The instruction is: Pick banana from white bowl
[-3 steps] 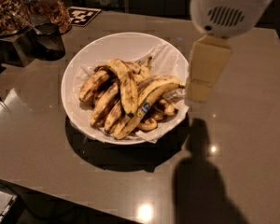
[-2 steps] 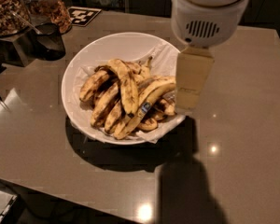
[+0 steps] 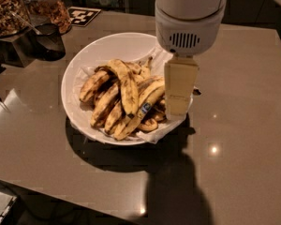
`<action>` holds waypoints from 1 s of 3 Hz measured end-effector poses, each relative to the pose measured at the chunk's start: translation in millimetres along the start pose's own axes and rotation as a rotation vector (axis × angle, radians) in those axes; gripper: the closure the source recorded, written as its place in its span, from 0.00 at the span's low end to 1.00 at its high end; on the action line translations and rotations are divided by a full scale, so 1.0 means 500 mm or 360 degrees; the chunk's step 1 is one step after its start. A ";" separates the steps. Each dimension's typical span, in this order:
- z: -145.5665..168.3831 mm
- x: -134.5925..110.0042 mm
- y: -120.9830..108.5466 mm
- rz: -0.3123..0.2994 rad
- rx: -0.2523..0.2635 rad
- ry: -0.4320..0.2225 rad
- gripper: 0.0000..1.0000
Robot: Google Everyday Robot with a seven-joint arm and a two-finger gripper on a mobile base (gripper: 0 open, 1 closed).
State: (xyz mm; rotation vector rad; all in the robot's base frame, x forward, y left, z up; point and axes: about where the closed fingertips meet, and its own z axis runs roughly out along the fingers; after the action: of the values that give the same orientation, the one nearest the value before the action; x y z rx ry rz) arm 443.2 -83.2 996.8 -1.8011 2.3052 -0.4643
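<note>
We observe the gripper point(image 3: 179, 108) suspended below the white arm housing point(image 3: 189, 20), positioned over the right side of the white bowl point(image 3: 111, 46), just beside the pile of fruit. From this view we cannot tell whether the gripper is open or closed.

The banana point(image 3: 128, 89), curved and heavily blotched, lies on top of the pile in the bowl, crossing the others. To its right lies the longer banana with a blue sticker point(image 3: 139, 112), next to the gripper. The bowl stands on the table point(image 3: 243, 83). Two jars of nuts point(image 3: 7, 8) stand at the far left.
</note>
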 end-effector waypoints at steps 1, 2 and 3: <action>-0.001 -0.047 -0.021 0.0012 -0.0040 -0.0123 0.00; 0.002 -0.107 -0.020 -0.0035 -0.0114 -0.0191 0.00; -0.001 -0.105 -0.015 -0.0020 -0.0120 -0.0192 0.00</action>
State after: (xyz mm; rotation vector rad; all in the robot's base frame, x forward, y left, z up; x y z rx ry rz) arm 463.2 -34.1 997.4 -1.8246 2.2596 -0.2655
